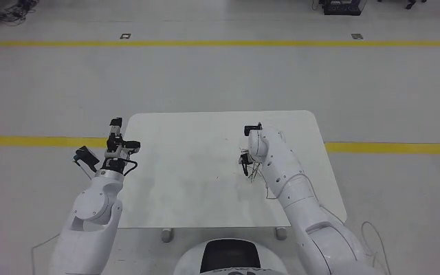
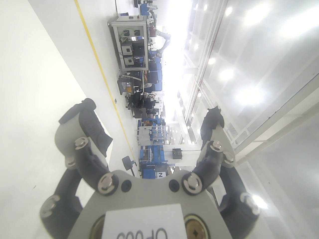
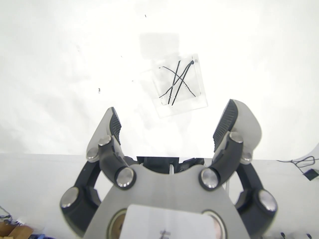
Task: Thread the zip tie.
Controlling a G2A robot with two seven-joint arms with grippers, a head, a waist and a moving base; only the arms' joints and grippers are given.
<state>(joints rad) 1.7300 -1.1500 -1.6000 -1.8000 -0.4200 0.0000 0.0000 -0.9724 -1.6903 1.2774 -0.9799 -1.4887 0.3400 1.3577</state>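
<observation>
My right gripper [image 3: 173,108] hangs released, fingers spread wide, right of centre in the top view, above the table [image 1: 192,179]. Below it and apart from it, black zip ties [image 3: 178,82] lie crossed in a clear tray [image 3: 184,109] on the white top. I think there are three or four, but the glare blurs them. My left gripper [image 2: 149,119] is likewise spread and empty at the table's left edge, aimed out at the room.
</observation>
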